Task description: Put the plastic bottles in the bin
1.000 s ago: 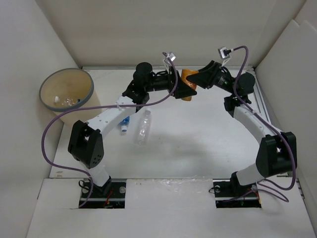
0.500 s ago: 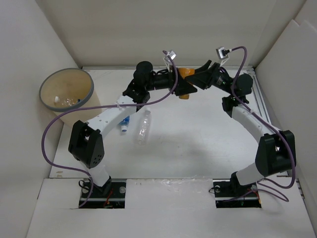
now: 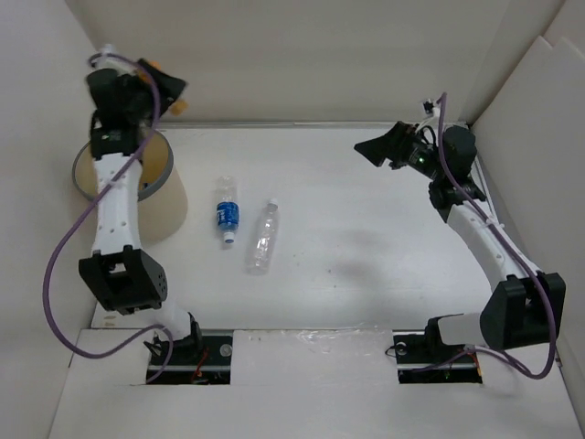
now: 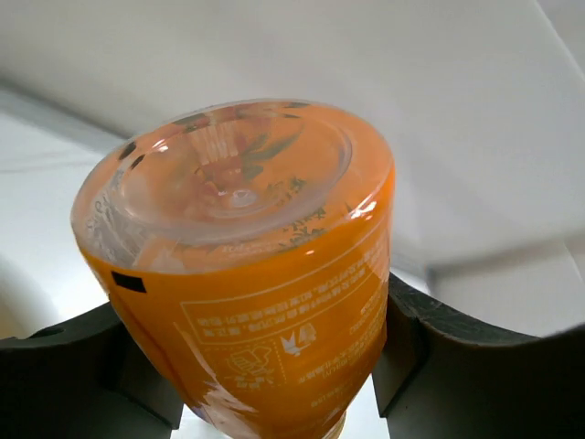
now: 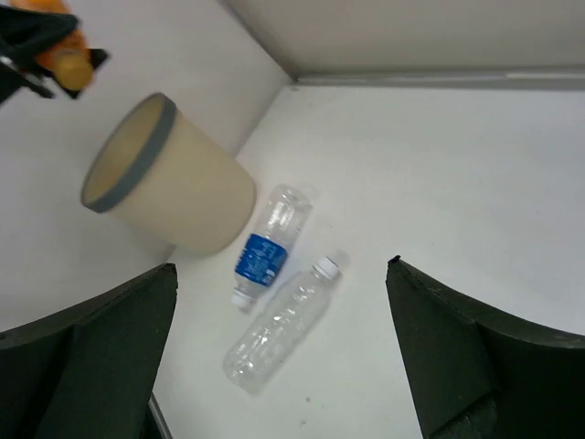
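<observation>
The orange bottle (image 4: 247, 274) is high in the air at the bin's side of the workspace, clamped base-up between the dark fingers of the left gripper (image 3: 164, 87). A second ago it was at the back middle of the table (image 3: 366, 256), with both grippers meeting on it. Now only the left one holds it, and that arm is swung up and over to the left. From the overhead view the bottle appears to hang above the bin (image 5: 174, 197), though I cannot tell whether it is squarely over the mouth or off toward the far rim. The arm also hides most of the bin's inside. The right gripper (image 3: 366, 149) is drawn back toward its own side, its jaws spread wide with nothing between them. Its camera looks across at the two bottles left on the table. These are a blue-labelled bottle (image 3: 227, 212) near the bin's wall and a clear bottle (image 3: 263, 238) just beside it, both lying on their sides where they lay before. The handover looks complete, so this bottle likely needs only a release once it is surely over the opening. Two more pickups then remain.
</observation>
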{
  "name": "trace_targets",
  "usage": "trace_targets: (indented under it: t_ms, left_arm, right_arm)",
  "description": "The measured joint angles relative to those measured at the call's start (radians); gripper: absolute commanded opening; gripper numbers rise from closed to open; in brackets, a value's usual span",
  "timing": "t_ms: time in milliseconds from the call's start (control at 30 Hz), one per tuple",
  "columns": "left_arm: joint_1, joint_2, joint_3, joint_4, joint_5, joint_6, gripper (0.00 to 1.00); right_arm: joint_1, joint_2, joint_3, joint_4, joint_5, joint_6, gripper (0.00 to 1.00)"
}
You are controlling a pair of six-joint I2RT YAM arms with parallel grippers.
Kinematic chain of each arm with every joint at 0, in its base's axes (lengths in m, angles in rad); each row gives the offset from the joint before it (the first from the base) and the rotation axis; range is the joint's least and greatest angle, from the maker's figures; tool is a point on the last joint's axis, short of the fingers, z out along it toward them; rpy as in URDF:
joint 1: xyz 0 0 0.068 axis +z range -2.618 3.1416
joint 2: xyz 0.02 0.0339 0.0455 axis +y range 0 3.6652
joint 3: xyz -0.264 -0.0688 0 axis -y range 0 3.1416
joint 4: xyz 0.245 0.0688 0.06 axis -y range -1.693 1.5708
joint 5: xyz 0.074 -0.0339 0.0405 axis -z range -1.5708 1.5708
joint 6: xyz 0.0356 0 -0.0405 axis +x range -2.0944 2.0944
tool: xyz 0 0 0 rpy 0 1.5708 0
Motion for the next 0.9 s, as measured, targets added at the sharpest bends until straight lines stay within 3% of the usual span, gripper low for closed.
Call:
trace_targets:
  t_ms: [167, 233, 300, 367, 400, 433, 467, 500, 667, 900]
  left_arm:
    - [0.330, -0.098, -0.047, -0.152, -0.117, -0.031, 0.00]
    - [0.369, -0.129, -0.062, -0.210, -0.194, -0.034, 0.00]
    - [0.360, -0.157, -0.077, -0.261, -0.250, -0.033, 0.10]
    - [0.340, -0.182, -0.105, -0.298, -0.306, -0.037, 0.13]
    - [0.332, -0.193, -0.121, -0.315, -0.327, -0.037, 0.21]
    - [0.326, -0.202, -0.136, -0.333, -0.350, -0.038, 0.40]
    - [0.324, -0.208, -0.148, -0.349, -0.371, -0.038, 0.62]
    - [0.325, -0.212, -0.158, -0.362, -0.389, -0.038, 0.97]
    - [0.328, -0.216, -0.165, -0.411, -0.443, -0.039, 1.00]
    - [0.295, -0.274, -0.145, -0.425, -0.473, 0.014, 1.00]
  right_arm:
    - [0.067, 0.004, 0.007, -0.148, 0.101, -0.105, 1.00]
    - [0.095, 0.025, 0.039, -0.200, 0.150, -0.138, 1.00]
    - [0.141, 0.061, 0.099, -0.275, 0.230, -0.166, 1.00]
    - [0.212, 0.108, 0.172, -0.344, 0.332, -0.191, 1.00]
    - [0.252, 0.129, 0.200, -0.370, 0.388, -0.200, 1.00]
    - [0.294, 0.147, 0.221, -0.393, 0.433, -0.206, 1.00]
    - [0.337, 0.163, 0.234, -0.410, 0.476, -0.209, 1.00]
    - [0.372, 0.177, 0.241, -0.427, 0.513, -0.209, 1.00]
    - [0.509, 0.270, 0.282, -0.504, 0.649, -0.188, 1.00]
    - [0.661, 0.474, 0.462, -0.623, 0.829, -0.059, 0.97]
